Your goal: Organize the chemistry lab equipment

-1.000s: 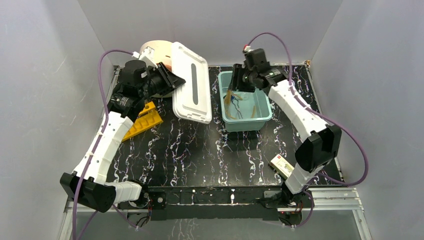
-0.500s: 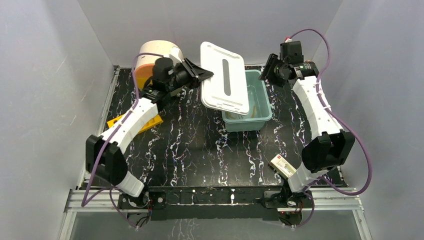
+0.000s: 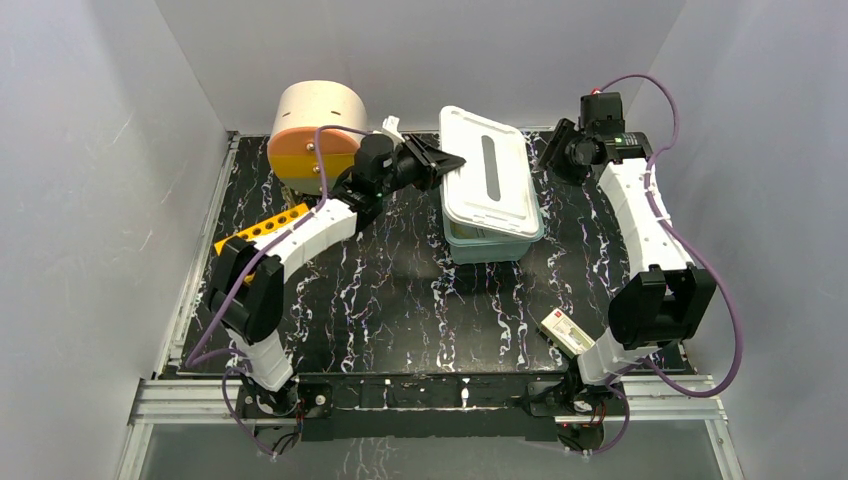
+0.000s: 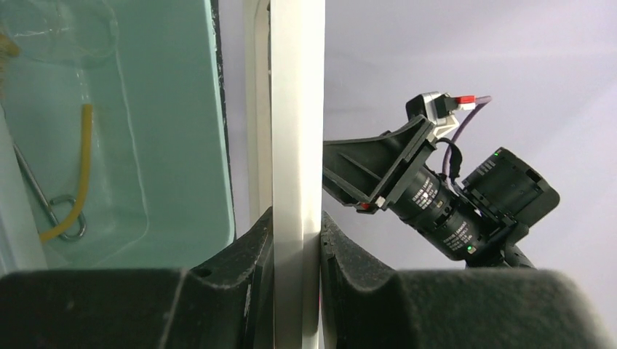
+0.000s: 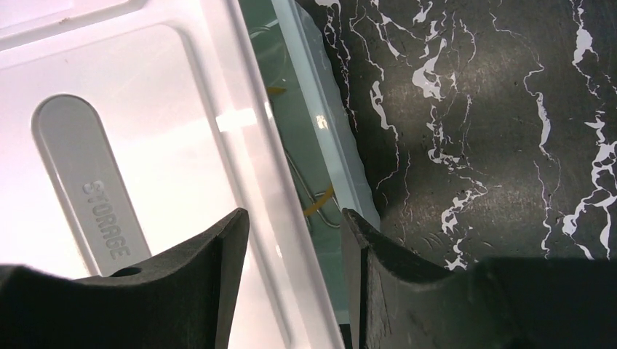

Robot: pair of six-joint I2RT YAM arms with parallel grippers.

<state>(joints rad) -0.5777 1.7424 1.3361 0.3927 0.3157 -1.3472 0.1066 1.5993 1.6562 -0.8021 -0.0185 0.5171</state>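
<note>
My left gripper [image 3: 452, 160] is shut on the left edge of the white storage lid [image 3: 490, 175] and holds it over the teal bin [image 3: 497, 243], covering most of it. In the left wrist view my pads [image 4: 262, 240] pinch the lid's rim [image 4: 297, 109]. The bin [image 4: 174, 123] there holds the amber hose [image 4: 81, 167], the wire clamp [image 4: 54, 211] and a clear glass piece [image 4: 65, 29]. My right gripper [image 3: 562, 150] is open and empty, just right of the bin's back. In its wrist view the gripper [image 5: 295, 240] hangs over the lid [image 5: 145, 145] and the bin's edge [image 5: 320, 123]. The orange-yellow holed rack [image 3: 258, 230] lies at the left.
A round cream and orange container [image 3: 315, 135] stands at the back left, beside my left arm. A small white box [image 3: 565, 333] lies at the front right near the right arm's base.
My left gripper has carried the lid from the left side rightward onto the bin. My right gripper has left the bin and drawn back to the right.
</note>
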